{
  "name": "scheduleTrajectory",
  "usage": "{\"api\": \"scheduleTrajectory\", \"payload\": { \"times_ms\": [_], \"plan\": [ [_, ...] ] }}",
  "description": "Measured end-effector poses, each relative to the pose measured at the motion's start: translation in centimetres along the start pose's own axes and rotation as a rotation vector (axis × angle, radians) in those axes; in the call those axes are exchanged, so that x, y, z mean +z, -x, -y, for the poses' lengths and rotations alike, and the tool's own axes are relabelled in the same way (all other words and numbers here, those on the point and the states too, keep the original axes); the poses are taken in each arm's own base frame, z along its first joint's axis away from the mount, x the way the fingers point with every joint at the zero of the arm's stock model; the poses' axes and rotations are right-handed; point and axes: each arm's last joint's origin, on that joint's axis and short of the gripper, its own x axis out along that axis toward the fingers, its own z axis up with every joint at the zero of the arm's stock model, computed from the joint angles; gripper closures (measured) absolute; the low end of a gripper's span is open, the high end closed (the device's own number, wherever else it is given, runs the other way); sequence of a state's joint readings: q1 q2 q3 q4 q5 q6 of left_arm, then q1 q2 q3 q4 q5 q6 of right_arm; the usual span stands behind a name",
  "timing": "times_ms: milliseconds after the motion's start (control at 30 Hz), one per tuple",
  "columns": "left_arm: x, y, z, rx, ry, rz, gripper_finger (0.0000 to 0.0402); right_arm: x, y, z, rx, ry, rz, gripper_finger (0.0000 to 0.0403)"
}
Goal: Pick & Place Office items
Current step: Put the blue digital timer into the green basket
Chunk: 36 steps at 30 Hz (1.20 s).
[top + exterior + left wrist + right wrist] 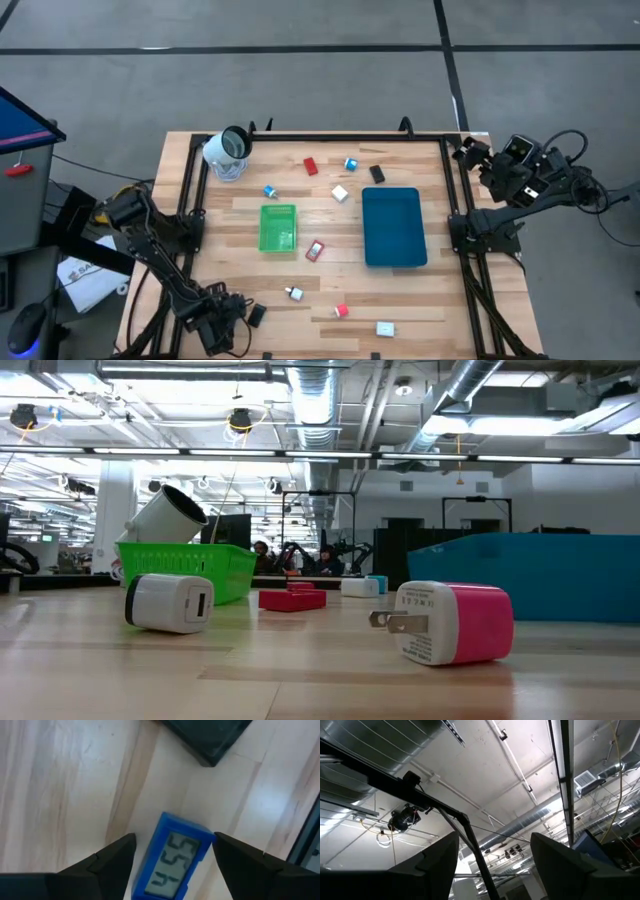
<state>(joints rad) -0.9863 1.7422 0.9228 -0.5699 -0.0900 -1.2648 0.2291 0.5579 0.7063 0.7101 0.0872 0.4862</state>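
In the left wrist view my left gripper point(174, 837) is open, pointing down at the table, with a small blue digital clock point(175, 862) lying flat between its fingers. In the high view this gripper point(232, 325) is at the table's near edge, left of centre, and hides the clock. A black block point(257, 315) lies just beside it. Other small items rest on the wood: a red block point(311, 166), a blue one point(351, 163), a pink plug point(450, 622) and a white plug point(170, 603). My right gripper point(494, 850) is open, off the table's right side, pointing at the ceiling. My left gripper comes from above with one finger on each side of the blue clock, which lies flat on the table and a little askew to the fingers. One clock corner point(212, 836) sits right at a fingertip point(222, 842); I cannot tell whether they touch.
A green tray point(278, 227) and a dark blue tray point(393, 227) sit mid-table. A white cylinder point(228, 150) lies at the far left corner. More small items are scattered between the trays and along the near edge. A black frame point(330, 137) borders the table.
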Motion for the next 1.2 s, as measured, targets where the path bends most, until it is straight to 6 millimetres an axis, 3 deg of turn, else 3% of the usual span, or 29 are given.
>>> {"api": "scheduleTrajectory", "payload": {
  "times_ms": [167, 400, 600, 867, 1200],
  "plan": [
    [0.2, -0.6, -0.2, 0.035, 0.011, -0.008, 0.0176, 0.1, 0.0, -0.1, 0.003, -0.001, 0.007, 0.0163],
    [0.3, -0.1, -0.3, 0.021, 0.017, 0.021, 0.0259, 0.2, 0.0, -0.1, 0.006, -0.002, 0.012, 0.0163],
    [0.9, 1.0, -0.6, 0.018, 0.052, 0.114, 0.0259, 0.2, 0.0, -0.1, 0.006, -0.003, 0.011, 0.0163],
    [5.7, 3.3, -2.9, 0.044, 0.095, 0.293, 0.0250, 0.2, 0.0, -0.1, 0.007, -0.004, 0.009, 0.0163],
    [14.2, 8.2, -10.5, 0.175, 0.009, 0.530, 0.0247, 0.4, 0.0, -0.2, 0.022, -0.007, 0.032, 0.0163]
  ]
}}
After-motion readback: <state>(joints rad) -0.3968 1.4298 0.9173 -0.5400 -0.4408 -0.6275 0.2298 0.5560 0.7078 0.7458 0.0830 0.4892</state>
